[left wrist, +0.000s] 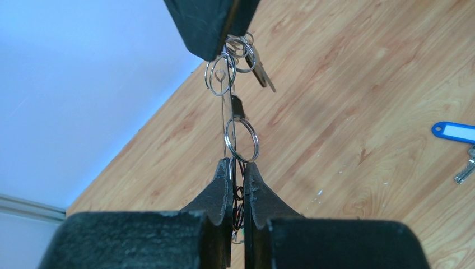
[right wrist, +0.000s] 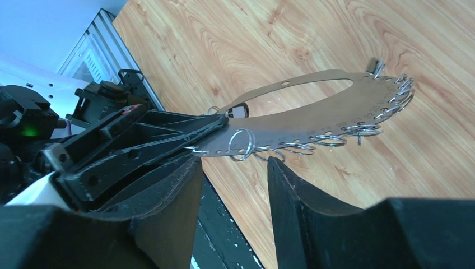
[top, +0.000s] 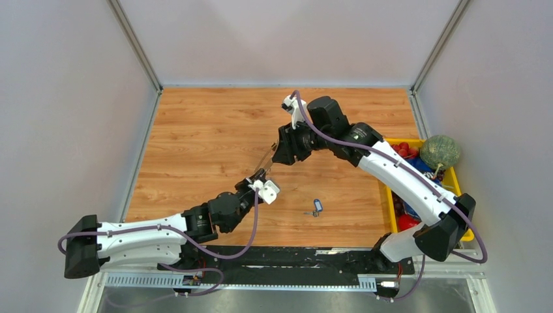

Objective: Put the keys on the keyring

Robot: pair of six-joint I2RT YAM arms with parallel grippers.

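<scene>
Left gripper (left wrist: 237, 168) clenched on keyring (right wrist: 325, 117), held edge-up off the table (top: 195, 130). Right gripper (right wrist: 232, 162) spread, apparently empty; contact with keyring unclear. Blue-tagged key (top: 317, 206) lies at 4 o'clock of left gripper. Risk: a right-side nudge twists keyring out of that thin pinch.

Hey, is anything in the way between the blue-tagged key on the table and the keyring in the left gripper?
Nothing visible is in the way. The blue-tagged key lies flat on the wooden table, apart from the keyring, which the left gripper clamps above the surface. Only bare wood shows between them.
</scene>
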